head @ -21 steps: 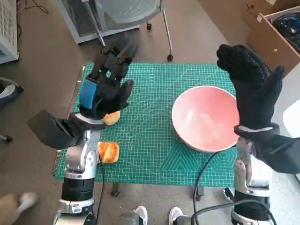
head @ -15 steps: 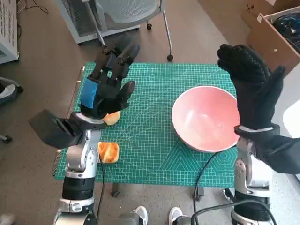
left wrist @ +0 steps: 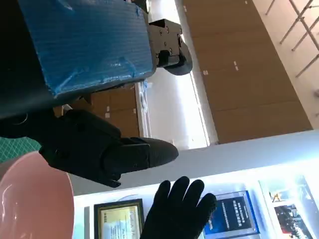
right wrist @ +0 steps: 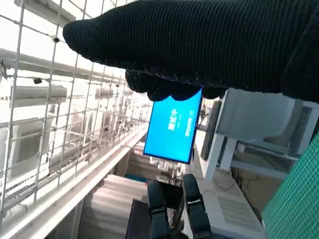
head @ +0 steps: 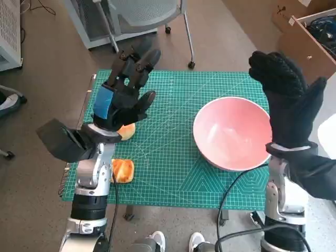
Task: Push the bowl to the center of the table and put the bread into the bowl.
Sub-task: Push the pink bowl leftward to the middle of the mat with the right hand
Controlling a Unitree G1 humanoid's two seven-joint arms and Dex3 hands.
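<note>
Green mat covers our tabletop (head: pixel 173 173). On the left, one bread (head: pixel 122 170) lies near the front edge. A second bread (head: pixel 126 131) sits just behind it, partly hidden under our left hand (head: pixel 122 94). That hand hangs above the mat with its fingers spread wide and holds nothing.

In the middle of the mat there is only bare green. To the right of it sits the pink bowl (head: pixel 233 132), upright and with nothing in it. It is close to the right edge, so we think the push is not done yet.

Farthest right, our right hand (head: pixel 287 105) is raised beside the bowl, flat and open, holding nothing. It looks near the bowl's right side, but it is too high to touch it.

Next, we think the right hand must press on the bowl's side and slide it left, slowly, so it does not tip. Then the left hand can pick up bread.
</note>
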